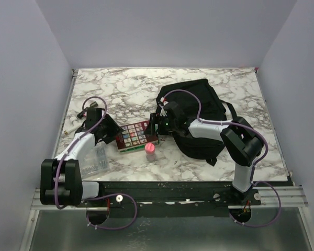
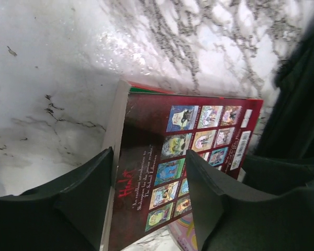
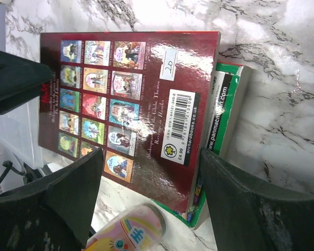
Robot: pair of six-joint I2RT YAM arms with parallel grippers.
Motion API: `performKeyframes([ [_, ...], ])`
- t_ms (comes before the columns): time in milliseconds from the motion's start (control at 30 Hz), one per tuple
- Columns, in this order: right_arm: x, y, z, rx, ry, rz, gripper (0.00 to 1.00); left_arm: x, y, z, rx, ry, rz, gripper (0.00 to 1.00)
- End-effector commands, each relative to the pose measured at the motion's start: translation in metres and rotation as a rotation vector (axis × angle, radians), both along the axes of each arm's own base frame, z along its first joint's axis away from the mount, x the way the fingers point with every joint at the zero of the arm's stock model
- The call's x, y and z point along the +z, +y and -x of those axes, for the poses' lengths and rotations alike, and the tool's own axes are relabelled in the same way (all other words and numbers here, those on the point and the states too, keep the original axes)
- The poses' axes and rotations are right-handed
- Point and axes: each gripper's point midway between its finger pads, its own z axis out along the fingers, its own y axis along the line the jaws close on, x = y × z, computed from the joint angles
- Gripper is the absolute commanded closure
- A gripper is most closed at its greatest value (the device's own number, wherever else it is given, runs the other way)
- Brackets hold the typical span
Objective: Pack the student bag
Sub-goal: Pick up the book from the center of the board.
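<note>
The student bag is a large black backpack lying on the marble table at centre right; its dark fabric shows at the right edge of the left wrist view. A dark red book lies on a green book just left of the bag. My left gripper is open over the red book's left end, fingers astride its edge. My right gripper is open over the book's right end, holding nothing. A pink patterned bottle stands by the books' near corner, below my right gripper.
A clear plastic case lies beside the left arm near the front edge. Small items lie at the table's left edge. Grey walls enclose the table on three sides. A bag strap trails to the right of the bag.
</note>
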Motion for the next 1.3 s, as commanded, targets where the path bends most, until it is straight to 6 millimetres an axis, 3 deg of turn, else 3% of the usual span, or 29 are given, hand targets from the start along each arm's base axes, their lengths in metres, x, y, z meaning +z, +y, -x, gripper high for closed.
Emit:
performKeyframes([
  [0, -0.022, 0.000, 0.017, 0.029, 0.065, 0.021, 0.22, 0.035, -0.017, 0.000, -0.037, -0.120, 0.079, 0.47],
  [167, -0.016, 0.003, 0.020, 0.039, 0.068, -0.009, 0.22, 0.056, -0.022, 0.000, -0.060, -0.182, 0.109, 0.56],
  [433, -0.010, -0.002, 0.021, 0.033, 0.046, -0.004, 0.22, 0.082, -0.027, 0.002, -0.091, -0.266, 0.127, 0.78],
  [600, -0.006, -0.004, 0.023, 0.035, 0.041, -0.012, 0.22, 0.093, -0.033, 0.004, -0.129, -0.298, 0.152, 0.85],
  [700, -0.001, -0.006, 0.021, 0.029, 0.028, -0.010, 0.22, 0.102, -0.037, 0.003, -0.162, -0.319, 0.160, 1.00],
  [767, 0.006, -0.011, 0.019, 0.020, 0.016, 0.003, 0.21, 0.113, -0.038, 0.003, -0.186, -0.343, 0.158, 1.00],
  [900, 0.034, -0.034, 0.007, -0.008, -0.036, 0.005, 0.18, 0.153, -0.047, 0.005, -0.280, -0.452, 0.169, 1.00],
  [1033, 0.075, -0.071, -0.002, -0.039, -0.088, -0.023, 0.14, 0.205, -0.059, 0.014, -0.386, -0.597, 0.193, 1.00],
  [1167, 0.121, -0.102, 0.005, -0.042, -0.122, -0.150, 0.09, 0.251, -0.073, 0.029, -0.500, -0.711, 0.261, 1.00],
  [1267, 0.161, -0.106, 0.027, 0.046, -0.147, -0.299, 0.07, 0.276, -0.089, 0.043, -0.617, -0.744, 0.369, 1.00],
])
